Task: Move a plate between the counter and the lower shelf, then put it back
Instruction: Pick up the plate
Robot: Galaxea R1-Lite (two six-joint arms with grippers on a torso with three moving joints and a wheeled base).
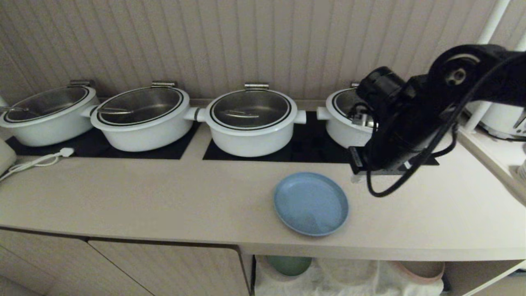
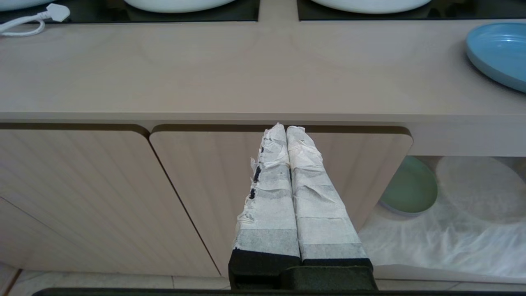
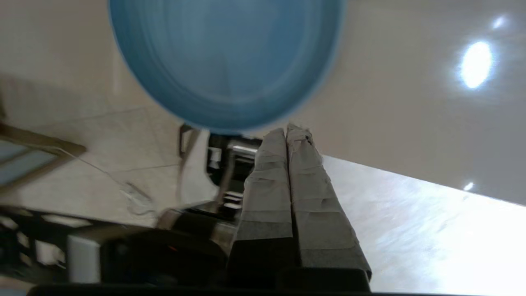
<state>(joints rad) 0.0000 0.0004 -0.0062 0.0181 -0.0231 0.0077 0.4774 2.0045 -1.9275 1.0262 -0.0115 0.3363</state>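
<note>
Now, from the head view, the plate (image 1: 311, 203) lies flat on the worktop (image 1: 164, 197), near its front edge, with bare room all round. The right gripper (image 1: 356, 177) hangs to the right of it, holding nothing. I think the pick-up is next, so the jaws must open first.

In the left wrist view, the left gripper (image 2: 286, 130) waits above worktop height, jaws together, in front of the cabinet doors.

In the right wrist view, the jaws are together, close to the plate's rim.

Right hand (image 3: 287, 130) closed, empty; left hand (image 2: 286, 128) closed.
</note>
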